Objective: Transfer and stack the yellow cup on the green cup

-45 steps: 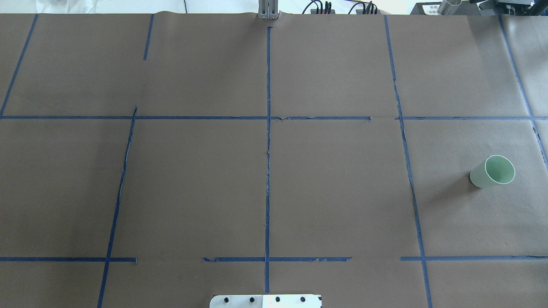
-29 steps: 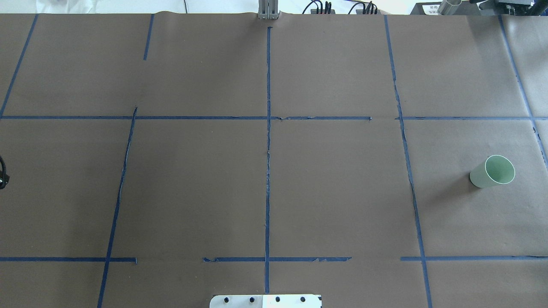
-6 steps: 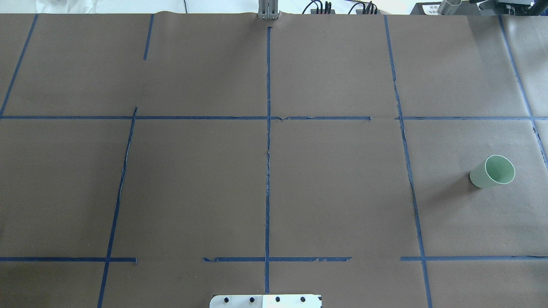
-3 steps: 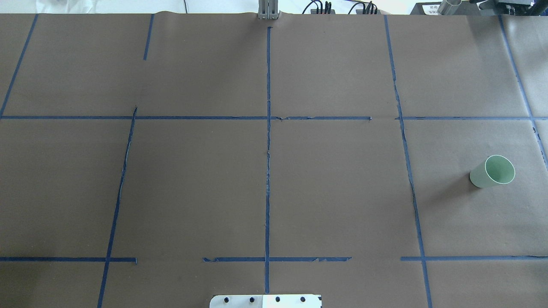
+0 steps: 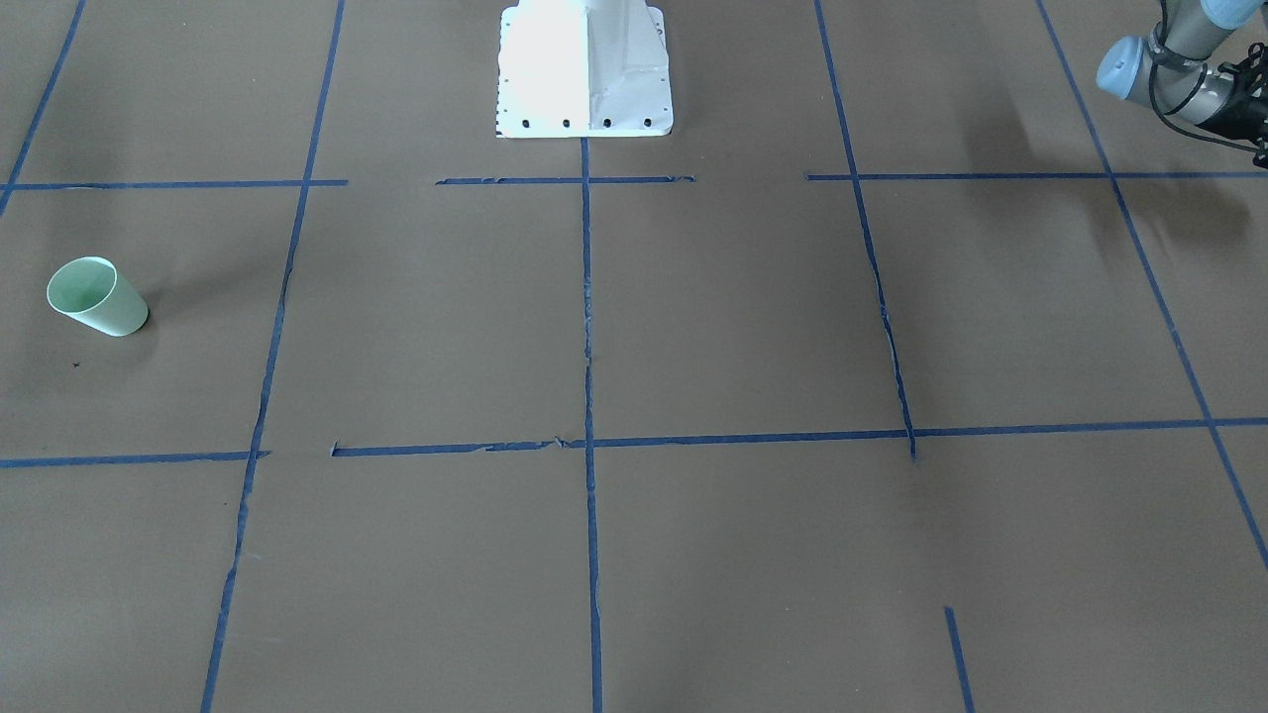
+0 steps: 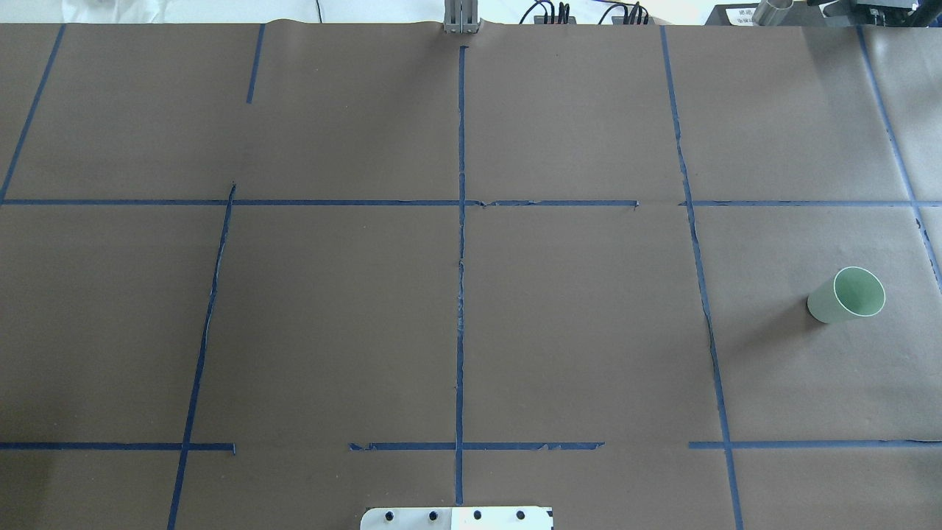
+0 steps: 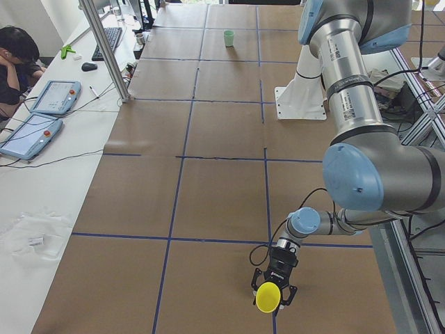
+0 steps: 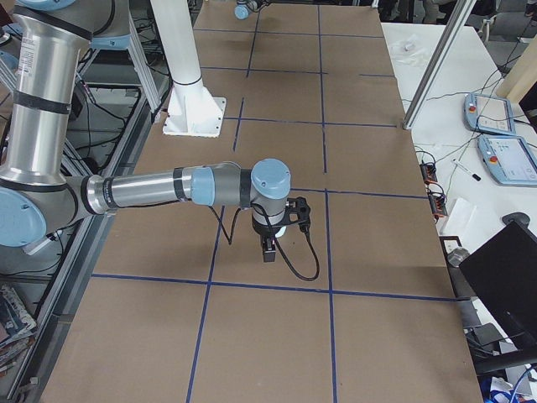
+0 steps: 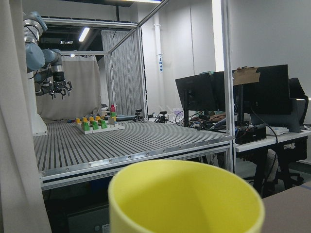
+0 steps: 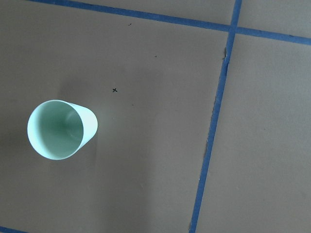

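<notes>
My left fingers (image 7: 271,289) hung low over the bench (image 7: 208,202). The yellow cup (image 7: 268,299) sat between them, mouth away from my wrist, and they gripped it. My right fingers (image 8: 279,231) hovered above the upright green cup (image 10: 60,128); they were parted wide.

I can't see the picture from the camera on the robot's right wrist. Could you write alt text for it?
A pale green cup stands upright, its open mouth empty, at the left of a brown paper-covered table seen from above. Blue tape lines cross the paper to its right and along the top.
</notes>
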`<state>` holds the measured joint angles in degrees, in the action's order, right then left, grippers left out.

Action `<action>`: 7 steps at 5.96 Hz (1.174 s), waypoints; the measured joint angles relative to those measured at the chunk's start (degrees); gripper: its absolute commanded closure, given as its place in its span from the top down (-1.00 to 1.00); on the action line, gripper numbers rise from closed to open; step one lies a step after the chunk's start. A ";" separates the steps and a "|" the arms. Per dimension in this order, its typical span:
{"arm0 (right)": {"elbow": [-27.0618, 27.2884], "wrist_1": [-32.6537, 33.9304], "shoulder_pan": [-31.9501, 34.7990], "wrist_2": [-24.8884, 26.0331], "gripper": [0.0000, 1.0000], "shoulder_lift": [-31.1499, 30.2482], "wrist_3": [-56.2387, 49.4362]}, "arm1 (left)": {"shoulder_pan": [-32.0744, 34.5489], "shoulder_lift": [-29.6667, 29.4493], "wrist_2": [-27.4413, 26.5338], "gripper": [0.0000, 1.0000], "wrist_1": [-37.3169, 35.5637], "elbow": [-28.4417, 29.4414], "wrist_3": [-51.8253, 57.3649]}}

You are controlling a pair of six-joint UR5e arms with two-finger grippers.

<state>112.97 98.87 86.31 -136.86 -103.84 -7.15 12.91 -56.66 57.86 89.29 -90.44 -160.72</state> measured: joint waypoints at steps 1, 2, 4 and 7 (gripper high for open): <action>-0.17 0.00 0.00 -0.22 1.00 0.00 0.02 | 8.99 -2.77 -4.72 0.11 3.44 0.05 9.91; -0.25 0.01 0.00 -0.25 1.00 0.00 0.03 | 18.70 -7.82 -9.04 0.12 7.39 0.17 21.94; -0.53 0.01 0.00 -0.25 1.00 0.03 0.03 | 33.69 -18.09 -13.00 0.11 19.53 2.43 47.08; -1.05 0.01 0.00 -0.29 1.00 0.04 0.06 | 45.90 -31.31 -5.19 -0.10 41.09 3.48 86.32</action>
<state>111.92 98.88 86.31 -137.15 -103.80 -7.09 58.81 -87.97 52.67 130.38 -86.96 -74.40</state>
